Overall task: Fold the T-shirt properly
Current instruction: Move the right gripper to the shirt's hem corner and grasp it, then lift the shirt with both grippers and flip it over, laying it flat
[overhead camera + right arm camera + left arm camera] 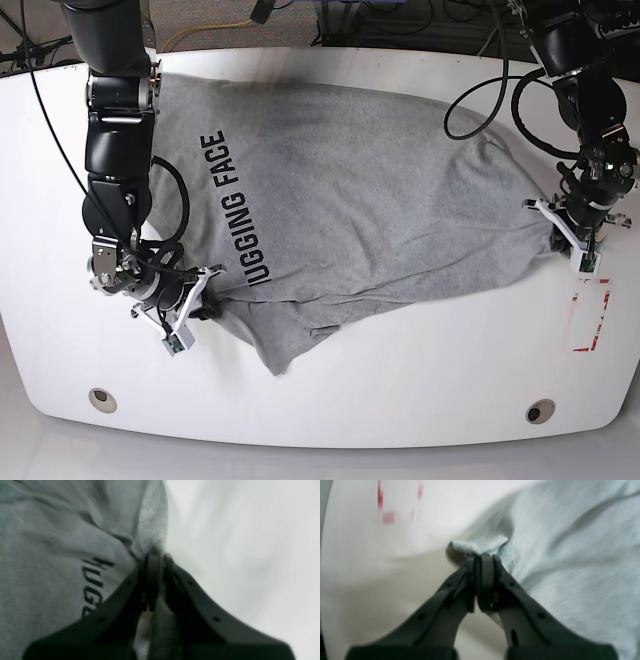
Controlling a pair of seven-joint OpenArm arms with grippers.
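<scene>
Cloth of the T-shirt (350, 190) spans the bench (400, 380), long axis nine to three. Left fingers (562, 228) pinch its three-o'clock edge; right fingers (200, 290) pinch the eight-o'clock edge beside the lettering.

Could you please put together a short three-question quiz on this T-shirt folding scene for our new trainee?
1. True or false: the right gripper stands open, clear of the T-shirt.
2. Which arm grips the cloth nearer the black lettering? A) left B) right C) neither
3. Fill in: red markings show on the white table close to the ____ gripper.

Key
1. False: it is shut on a bunched edge of the T-shirt.
2. B: the letters run just beside the right gripper in its wrist view.
3. Left: the left gripper, also pinching a fold of cloth, is close to them.
</scene>
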